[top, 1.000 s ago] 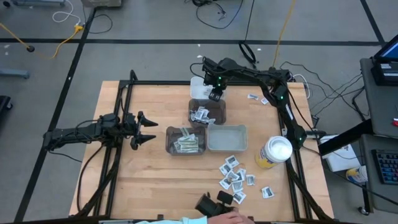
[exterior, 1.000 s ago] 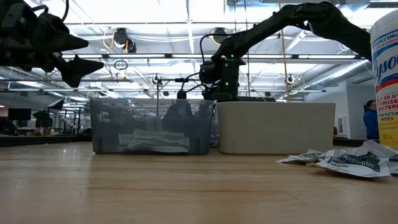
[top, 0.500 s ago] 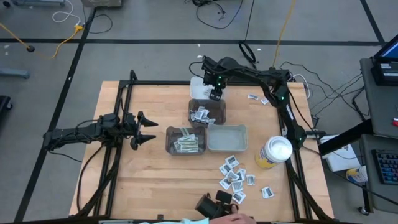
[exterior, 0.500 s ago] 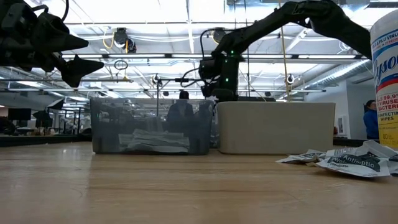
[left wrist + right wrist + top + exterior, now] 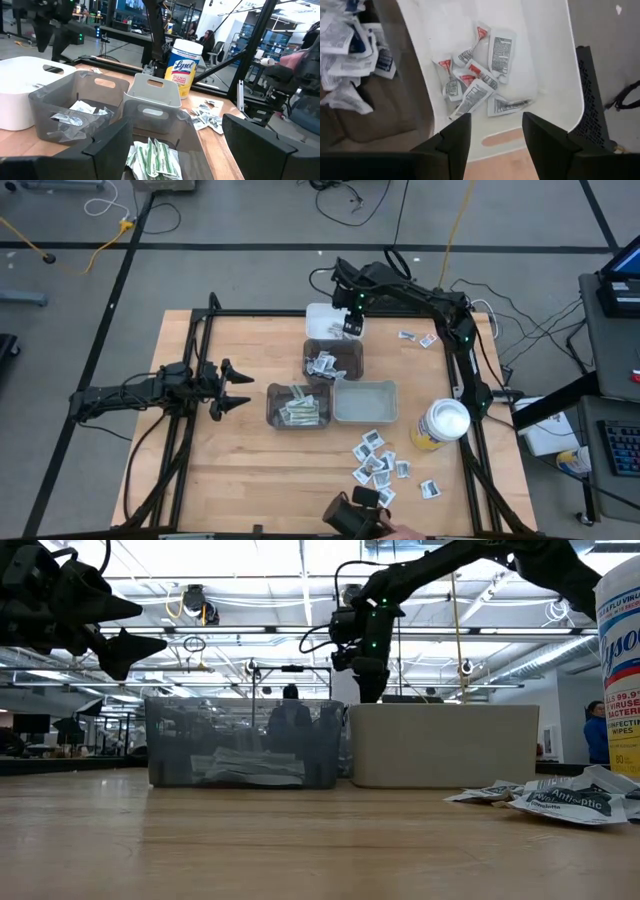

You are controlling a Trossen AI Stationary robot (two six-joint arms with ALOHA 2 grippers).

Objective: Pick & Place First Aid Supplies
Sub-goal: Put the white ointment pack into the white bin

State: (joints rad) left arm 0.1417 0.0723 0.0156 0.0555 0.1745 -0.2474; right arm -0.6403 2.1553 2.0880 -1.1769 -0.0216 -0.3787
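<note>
- My right gripper (image 5: 352,328) has risen and shifted toward the far edge since a second ago; it now hangs over the white bin (image 5: 322,315), fingers parted with nothing between them.
- My left gripper (image 5: 236,388) hovers above the table (image 5: 220,470) on the left side, jaws spread wide and empty.
- Just beside it to the right, a grey bin (image 5: 296,406) holds green-and-white strip packets (image 5: 154,156).
- Behind that, a second grey bin (image 5: 333,360) holds small white sachets (image 5: 322,364).
- Through my right wrist camera, the white bin holds several red-marked packets (image 5: 476,82) lying loose on its floor.
- A pale bin (image 5: 365,402) sits right of the strip packets.
- A scatter of square sachets (image 5: 376,463) lies on the wood near the front edge.
- A yellow wipes canister (image 5: 441,425) stands at the right, near those sachets.
- Two more packets (image 5: 417,338) lie near the far right corner.
</note>
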